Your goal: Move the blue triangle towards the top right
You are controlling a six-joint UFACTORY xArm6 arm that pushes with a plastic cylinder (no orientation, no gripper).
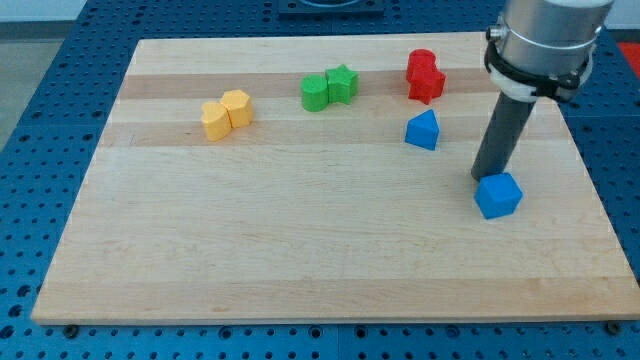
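Observation:
The blue triangle point(423, 131) lies on the wooden board point(300, 240) at the view's upper right of centre, just below the red blocks. My tip point(483, 178) is down on the board to the triangle's lower right, about a block's width away from it. The tip touches or nearly touches the top-left edge of a blue cube point(498, 195), which lies right below it. The rod rises up and to the right out of the view's top.
Two red blocks point(424, 75) sit together above the blue triangle. A green star point(342, 82) and a green cylinder-like block point(315, 92) sit at top centre. Two yellow blocks point(226, 113) sit at upper left. The board's right edge is near the rod.

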